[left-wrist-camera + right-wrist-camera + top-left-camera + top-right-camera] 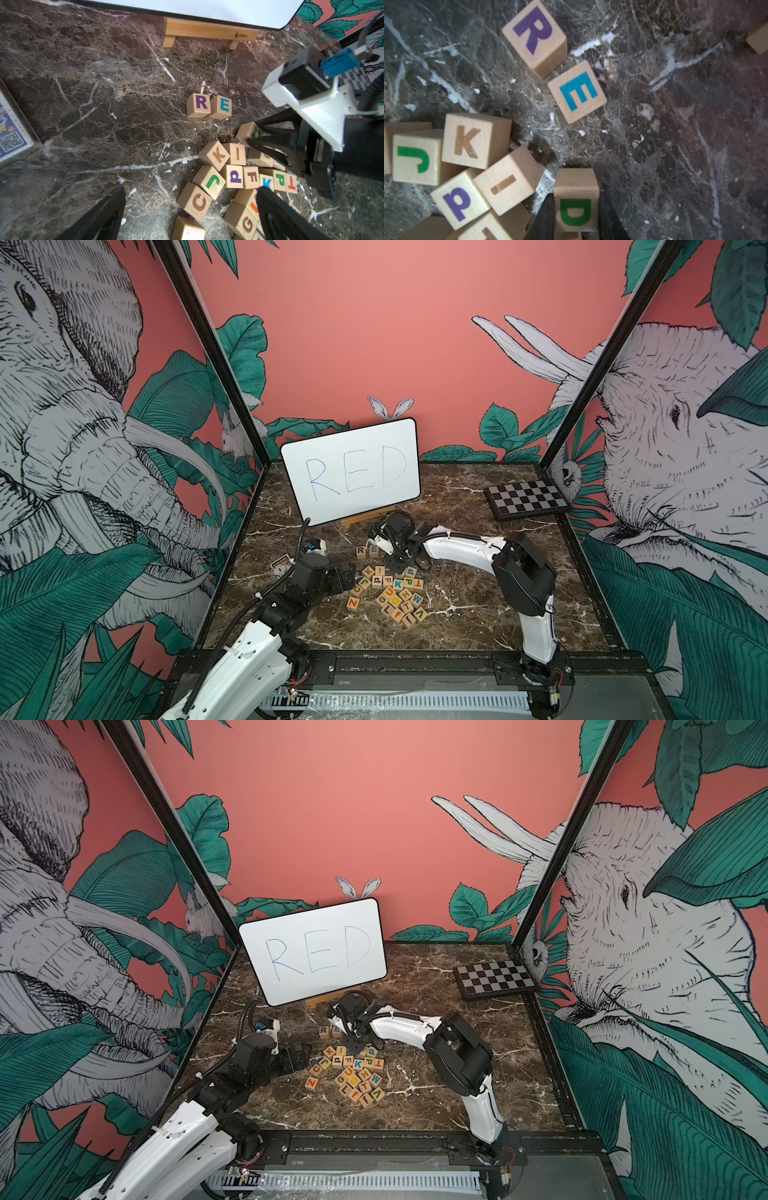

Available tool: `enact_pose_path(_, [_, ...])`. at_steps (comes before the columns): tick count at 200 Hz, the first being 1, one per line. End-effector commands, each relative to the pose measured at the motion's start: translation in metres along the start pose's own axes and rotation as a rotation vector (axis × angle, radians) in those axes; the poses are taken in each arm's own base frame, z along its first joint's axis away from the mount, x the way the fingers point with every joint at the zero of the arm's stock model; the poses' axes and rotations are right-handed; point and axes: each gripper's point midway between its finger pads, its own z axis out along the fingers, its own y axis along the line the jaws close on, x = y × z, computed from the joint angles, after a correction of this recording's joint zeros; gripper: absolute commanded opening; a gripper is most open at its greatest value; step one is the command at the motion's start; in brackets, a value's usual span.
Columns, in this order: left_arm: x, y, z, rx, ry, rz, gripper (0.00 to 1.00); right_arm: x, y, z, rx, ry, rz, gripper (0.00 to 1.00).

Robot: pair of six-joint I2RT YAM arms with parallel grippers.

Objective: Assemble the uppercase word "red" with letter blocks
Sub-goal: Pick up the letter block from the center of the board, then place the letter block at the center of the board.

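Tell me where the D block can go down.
Bare marble borders the E block on its side away from the R block, and runs on to the wooden stand. The pile by the right gripper, shut on the D block, is crowded.

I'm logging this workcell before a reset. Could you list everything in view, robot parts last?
Whiteboard: one, white with blue handwritten RED, back centre.
Wooden stand: one, pale wood, under the whiteboard.
Checkered board: one, black and grey, far right corner.
Framed QR card: one, purple print, left side of the table.
R block: one, purple letter, mid-table.
E block: one, blue letter, right beside the R block.
D block: one, green letter, at the heap's far edge.
Loose letter blocks: about twenty, mixed letter colours, heaped nearer the camera than the R block.
Table: one, dark brown marble.
Left gripper: one, black, open, left of the heap.
Right gripper: one, black, shut on the D block.
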Motion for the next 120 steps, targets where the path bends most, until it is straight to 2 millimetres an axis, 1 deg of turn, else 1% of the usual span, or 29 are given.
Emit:
enact_pose_path(1, [-0.002, 0.011, 0.003, -0.047, -0.038, 0.007, 0.99, -0.008, -0.005, -0.003, 0.025, -0.006, -0.094, 0.21])
enact_pose_path(50, [-0.004, 0.012, 0.006, -0.055, -0.047, 0.012, 0.99, -0.013, -0.021, 0.000, 0.002, -0.012, -0.140, 0.22])
enact_pose_path(97, [-0.003, 0.013, 0.007, -0.059, -0.045, 0.016, 0.99, -0.013, -0.028, 0.009, -0.023, 0.001, -0.158, 0.24])
enact_pose_path(120, [-0.002, 0.014, 0.008, -0.062, -0.044, 0.014, 0.99, -0.017, -0.030, 0.010, -0.033, -0.021, -0.152, 0.24])
